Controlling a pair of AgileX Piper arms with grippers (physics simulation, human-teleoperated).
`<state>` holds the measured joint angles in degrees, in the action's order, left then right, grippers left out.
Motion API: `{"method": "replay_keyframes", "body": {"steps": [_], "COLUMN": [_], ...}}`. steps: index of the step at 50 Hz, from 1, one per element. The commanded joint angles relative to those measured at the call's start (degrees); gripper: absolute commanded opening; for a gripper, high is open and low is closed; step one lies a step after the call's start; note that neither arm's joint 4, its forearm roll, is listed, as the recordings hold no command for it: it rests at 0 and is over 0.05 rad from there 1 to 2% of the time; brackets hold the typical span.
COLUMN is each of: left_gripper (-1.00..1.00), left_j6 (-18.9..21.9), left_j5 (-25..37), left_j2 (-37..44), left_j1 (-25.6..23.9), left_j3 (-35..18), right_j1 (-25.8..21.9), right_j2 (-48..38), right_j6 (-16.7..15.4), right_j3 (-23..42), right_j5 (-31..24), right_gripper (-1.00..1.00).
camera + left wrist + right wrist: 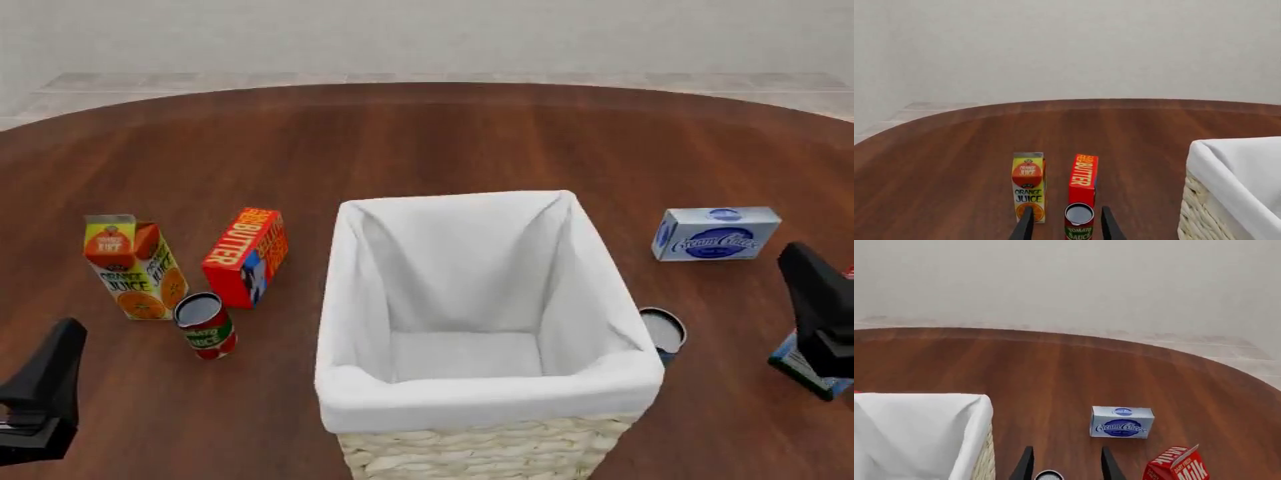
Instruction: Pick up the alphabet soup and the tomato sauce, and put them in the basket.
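The left gripper (1066, 225) stands with its jaws spread apart, the tomato sauce (1079, 221) showing between the two dark fingers (1025, 226) in the left wrist view; whether the pads touch the can cannot be told, though a gap shows on each side. In the front view that arm's dark body sits at about 8 o'clock, low at the frame's edge, and the tomato sauce (204, 325) stands upright at 9 o'clock from the basket (483, 395), apart from it with bare wood between. Just beyond the can are the butter box (246, 256) and the orange juice carton (132, 266), close together at 10 o'clock.

The right gripper (1065, 466) is likewise spread, and the pale top of the alphabet soup (1049, 475) shows between its fingers at the frame's lower edge. In the front view the alphabet soup (662, 331) stands just beside the basket's right wall at 3 o'clock, partly hidden by the rim. The cream cheese box (717, 234) lies at 2 o'clock, well apart; a milk carton (1178, 465) stands near the right gripper.

The basket is open-topped, its white lining folded over the rim, with nothing in it that shows. The round dark wooden table (441, 140) has wide bare room toward 12 o'clock, ending at a pale wall.
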<state>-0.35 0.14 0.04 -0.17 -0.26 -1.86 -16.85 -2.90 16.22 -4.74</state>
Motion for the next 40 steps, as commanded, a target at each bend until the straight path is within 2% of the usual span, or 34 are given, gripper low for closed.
{"method": "replay_keyframes", "body": {"steps": [1,4,6,9,11,17,18,20,23,28,35,40], "left_gripper": [1.00,1.00,1.00,1.00,1.00,1.00,1.00,1.00,1.00,1.00,1.00,1.00], "left_j6": [-0.03,-0.03,-0.02,-0.03,0.01,-0.03,-0.06,-0.13,-0.14,-0.06,-0.12,-0.12], "left_j5": [0.12,0.12,0.10,0.05,-0.17,-0.29,-0.56,-0.96,-1.41,-2.25,-1.45,0.10], "left_j2": [0.02,0.06,0.10,0.17,0.45,0.56,0.82,1.18,1.65,2.54,1.65,0.09], "left_j1": [-0.09,-0.12,-0.12,-0.10,-0.11,-0.07,-0.06,-0.07,-0.12,-0.09,-0.14,-0.16], "left_j3": [0.03,0.02,0.01,0.00,-0.02,-0.06,-0.07,-0.06,-0.05,-0.02,-0.06,-0.07], "right_j1": [-1.39,-1.66,-2.04,-2.82,-3.04,-3.15,-4.01,-4.37,-4.35,-3.53,-3.12,-4.44], "right_j2": [-8.62,-10.60,-11.53,-13.25,-15.68,-17.93,-19.11,-20.11,-20.36,-22.45,-23.30,-24.53], "right_j6": [-4.28,-3.72,-4.50,-3.53,-4.84,-4.99,-2.97,-2.33,-2.57,-5.00,-5.14,-4.07], "right_j3": [4.65,7.37,8.47,9.38,10.05,11.90,12.94,14.13,14.92,15.35,16.37,17.91], "right_j5": [-1.27,-3.21,-4.25,-5.23,-5.81,-7.46,-8.38,-9.25,-9.78,-10.22,-11.09,-12.91], "right_gripper": [1.00,1.00,1.00,1.00,1.00,1.00,1.00,1.00,1.00,1.00,1.00,1.00]}}
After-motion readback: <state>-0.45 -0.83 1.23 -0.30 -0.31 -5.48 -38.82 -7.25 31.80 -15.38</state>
